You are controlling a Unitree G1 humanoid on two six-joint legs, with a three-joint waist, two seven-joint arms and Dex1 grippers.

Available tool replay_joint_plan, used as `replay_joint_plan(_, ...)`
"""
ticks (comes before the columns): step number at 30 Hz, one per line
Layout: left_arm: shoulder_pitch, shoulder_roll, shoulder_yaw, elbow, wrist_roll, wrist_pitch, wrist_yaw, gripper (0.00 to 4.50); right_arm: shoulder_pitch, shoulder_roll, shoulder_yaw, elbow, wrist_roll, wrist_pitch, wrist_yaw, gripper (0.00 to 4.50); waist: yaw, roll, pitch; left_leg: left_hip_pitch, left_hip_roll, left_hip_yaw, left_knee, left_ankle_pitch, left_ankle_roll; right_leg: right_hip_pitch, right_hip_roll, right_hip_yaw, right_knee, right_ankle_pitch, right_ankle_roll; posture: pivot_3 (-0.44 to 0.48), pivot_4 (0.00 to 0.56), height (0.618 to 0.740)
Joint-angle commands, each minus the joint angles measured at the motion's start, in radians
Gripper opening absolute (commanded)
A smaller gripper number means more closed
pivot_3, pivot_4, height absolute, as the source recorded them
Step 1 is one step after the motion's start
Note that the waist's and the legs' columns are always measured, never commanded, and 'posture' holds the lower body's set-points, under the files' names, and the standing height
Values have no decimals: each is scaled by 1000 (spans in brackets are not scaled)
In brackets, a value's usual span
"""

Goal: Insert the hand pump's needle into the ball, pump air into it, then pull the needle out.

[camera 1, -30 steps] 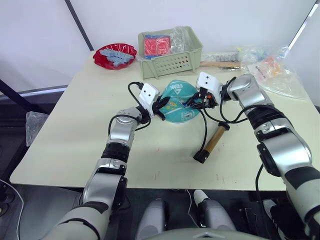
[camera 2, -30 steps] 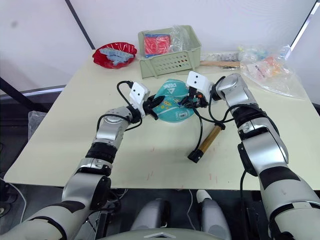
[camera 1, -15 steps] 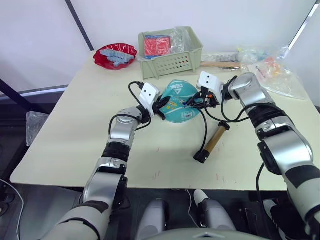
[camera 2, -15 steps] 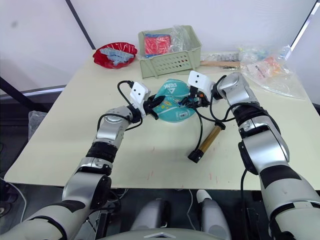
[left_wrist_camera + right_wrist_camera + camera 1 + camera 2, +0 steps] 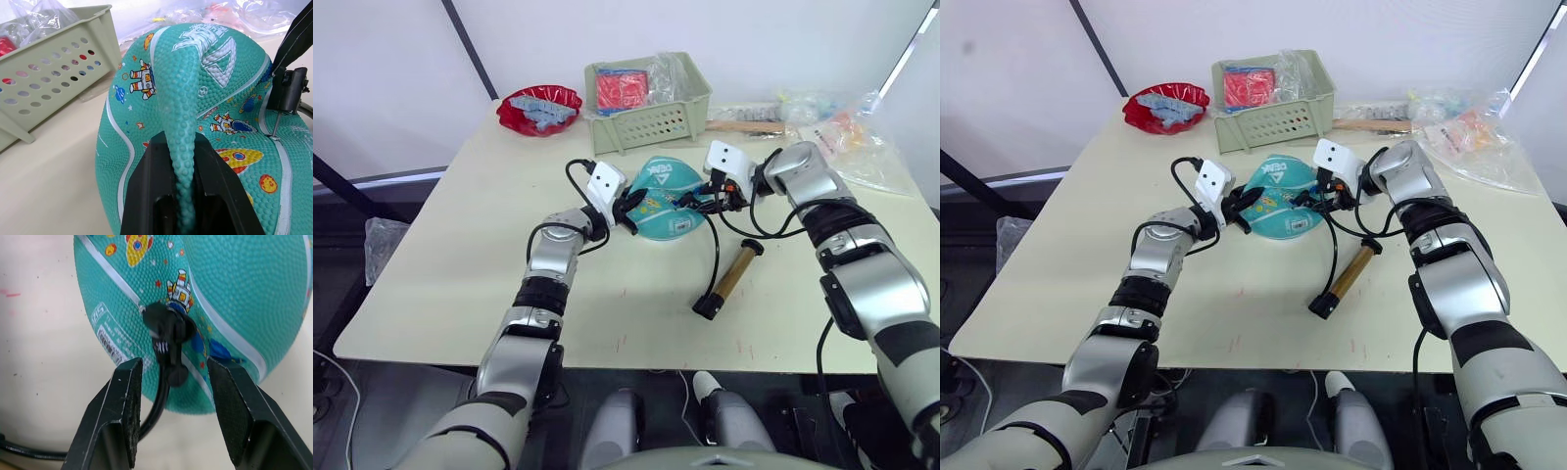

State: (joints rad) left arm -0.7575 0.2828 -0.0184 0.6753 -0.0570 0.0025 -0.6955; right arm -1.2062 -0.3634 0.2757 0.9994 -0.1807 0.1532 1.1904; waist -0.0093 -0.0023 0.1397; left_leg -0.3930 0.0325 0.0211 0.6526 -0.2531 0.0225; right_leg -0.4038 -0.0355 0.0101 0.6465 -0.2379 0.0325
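The teal ball (image 5: 664,199) lies partly flat at the table's middle. My left gripper (image 5: 181,142) is shut on a raised fold of the ball (image 5: 181,98) at its left side. The needle (image 5: 275,126) stands with its tip at the ball's skin, under its black fitting (image 5: 166,328). My right gripper (image 5: 174,367) is open on either side of that fitting without touching it, at the ball's right side (image 5: 702,201). The hand pump (image 5: 732,276) lies on the table in front of the ball, its black hose (image 5: 716,250) curving up to the fitting.
A green basket (image 5: 651,122) with packets stands behind the ball, and a red bowl (image 5: 538,106) is at the back left. Plastic bags (image 5: 842,132) and a wooden stick (image 5: 744,125) lie at the back right. The table's front edge (image 5: 607,357) is near.
My right gripper has drawn back slightly to the right, away from the ball. The ball, the left gripper and the pump have stayed put.
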Motion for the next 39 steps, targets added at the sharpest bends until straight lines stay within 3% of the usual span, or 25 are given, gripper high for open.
replay_joint_plan(1,54,-8,-52,92,39,46,-13,0,-29,-3,-17,-36,14,-1,-5,2162,0,0,0,0,0,0,0,0,0,0,0,0,0,0,0,0,150,738)
replay_joint_plan(39,58,-16,-57,92,42,44,-12,0,-66,47,21,-52,14,-26,85,2162,-1,0,0,0,0,0,0,0,0,0,0,0,1,0,0,0,150,738)
